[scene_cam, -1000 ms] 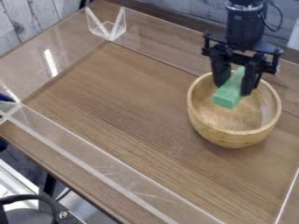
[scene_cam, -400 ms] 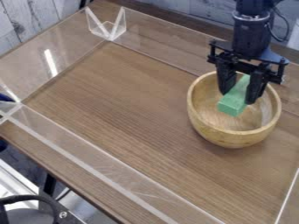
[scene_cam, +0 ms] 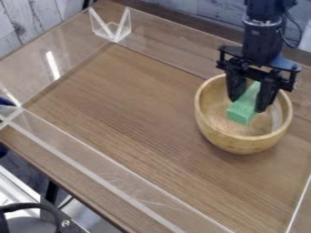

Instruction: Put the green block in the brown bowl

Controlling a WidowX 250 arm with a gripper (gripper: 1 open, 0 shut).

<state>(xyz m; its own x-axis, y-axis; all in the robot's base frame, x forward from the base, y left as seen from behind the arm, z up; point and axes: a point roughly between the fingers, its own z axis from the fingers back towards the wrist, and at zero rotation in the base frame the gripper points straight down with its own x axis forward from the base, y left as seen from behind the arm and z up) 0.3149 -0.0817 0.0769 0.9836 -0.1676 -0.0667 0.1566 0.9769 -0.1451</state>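
The brown bowl (scene_cam: 213,127) stands at the right side of the wooden table, round, thick-walled and light brown. My gripper (scene_cam: 250,95) points straight down over its middle, black fingers reaching inside the rim. The green block (scene_cam: 243,109) stands between those fingers, tilted a little, and the gripper is shut on it. Its lower end hangs low inside the bowl; I cannot tell whether it touches the bottom.
Low clear plastic walls (scene_cam: 73,159) fence in the wooden tabletop (scene_cam: 115,109). A folded clear plastic piece (scene_cam: 112,25) stands at the back left corner. The table's edge runs close behind the bowl on the right.
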